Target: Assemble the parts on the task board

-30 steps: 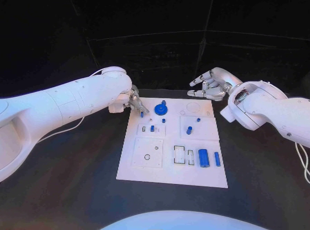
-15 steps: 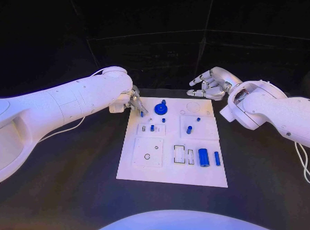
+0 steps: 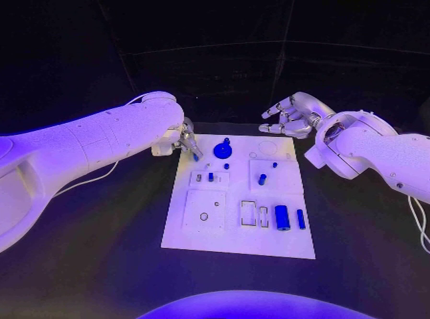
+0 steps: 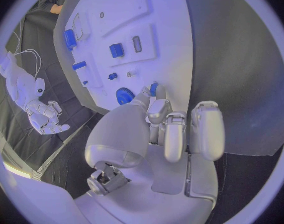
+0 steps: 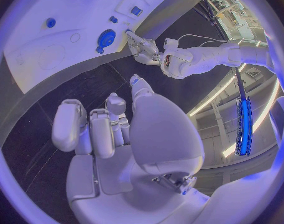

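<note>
Where left hand (image 3: 188,143) pinches small blue part (image 4: 154,89), white task board (image 3: 205,236) w/ blue pcs

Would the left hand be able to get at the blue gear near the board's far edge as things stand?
Probably yes: the left hand hovers at the task board's far left corner, close beside the blue gear, with nothing between them.

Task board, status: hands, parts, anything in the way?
Left hand at the task board far-left corner, pinching a small blue part. Right hand open beyond the far edge, holding nothing. Nothing blocking.
</note>
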